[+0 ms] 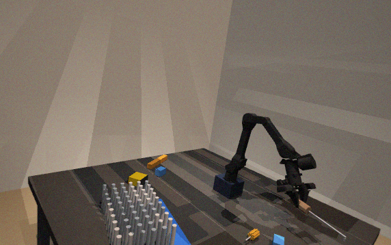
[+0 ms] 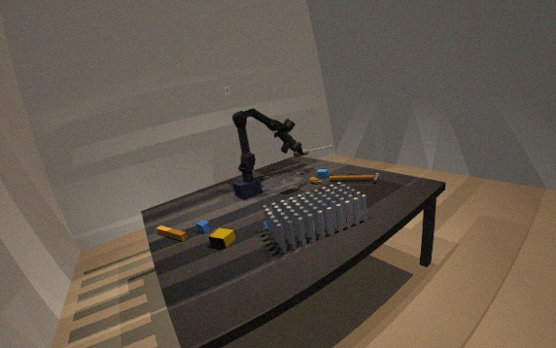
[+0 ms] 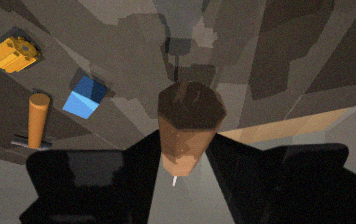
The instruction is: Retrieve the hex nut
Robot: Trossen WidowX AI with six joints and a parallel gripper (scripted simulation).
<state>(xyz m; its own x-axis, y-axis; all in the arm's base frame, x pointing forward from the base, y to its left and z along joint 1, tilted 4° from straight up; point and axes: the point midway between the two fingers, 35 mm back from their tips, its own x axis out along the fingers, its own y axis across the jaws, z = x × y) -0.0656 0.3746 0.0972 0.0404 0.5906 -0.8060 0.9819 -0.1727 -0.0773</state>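
Note:
My gripper (image 1: 300, 204) (image 2: 300, 153) (image 3: 182, 134) is shut on the wooden handle of a long thin tool (image 1: 328, 224) (image 2: 321, 148). It holds the tool in the air at the arm's far side, away from the spacers, with the metal shaft pointing outward from the fingers. In the top view the shaft has a small tip at its end. The metal spacers (image 1: 174, 234) (image 2: 364, 209) stand upright in rows. The blue taped strip (image 1: 181, 236) (image 2: 265, 225) runs along their arm side, partly hidden by them in the exterior view. The hex nut cannot be made out.
A yellow block (image 1: 138, 178) (image 2: 222, 238), a blue block (image 1: 160, 171) (image 2: 203, 226) and an orange bar (image 1: 157, 161) (image 2: 171, 233) lie beyond one end. A yellow-handled tool (image 1: 253, 234) (image 2: 315, 180) (image 3: 17, 54), another blue block (image 1: 278, 239) (image 2: 323, 173) (image 3: 85, 97) and a hammer (image 2: 352, 178) (image 3: 37, 120) lie nearer the gripper.

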